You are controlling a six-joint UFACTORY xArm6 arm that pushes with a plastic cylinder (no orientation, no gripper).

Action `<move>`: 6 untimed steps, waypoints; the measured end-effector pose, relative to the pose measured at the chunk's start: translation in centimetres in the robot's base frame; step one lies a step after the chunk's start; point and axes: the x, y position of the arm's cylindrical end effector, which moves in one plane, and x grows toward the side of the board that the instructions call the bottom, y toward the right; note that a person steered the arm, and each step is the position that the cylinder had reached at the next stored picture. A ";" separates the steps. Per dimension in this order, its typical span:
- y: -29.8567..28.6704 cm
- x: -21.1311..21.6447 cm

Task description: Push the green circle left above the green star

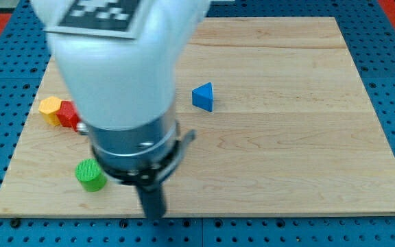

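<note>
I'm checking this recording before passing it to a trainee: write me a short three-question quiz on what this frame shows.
1. True or false: the green circle touches the red block.
2. Which block lies nearest the view's right edge? A) yellow block B) blue triangle C) green circle
3. Fill in: my tip sits to the view's ____ of the green circle.

Key
1. False: they lie apart, with bare board between them.
2. B.
3. Right, and slightly lower. The green star does not show; the arm may hide it.
</note>
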 end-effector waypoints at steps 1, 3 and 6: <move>-7.5 0.0; -15.7 -0.3; -22.9 -1.4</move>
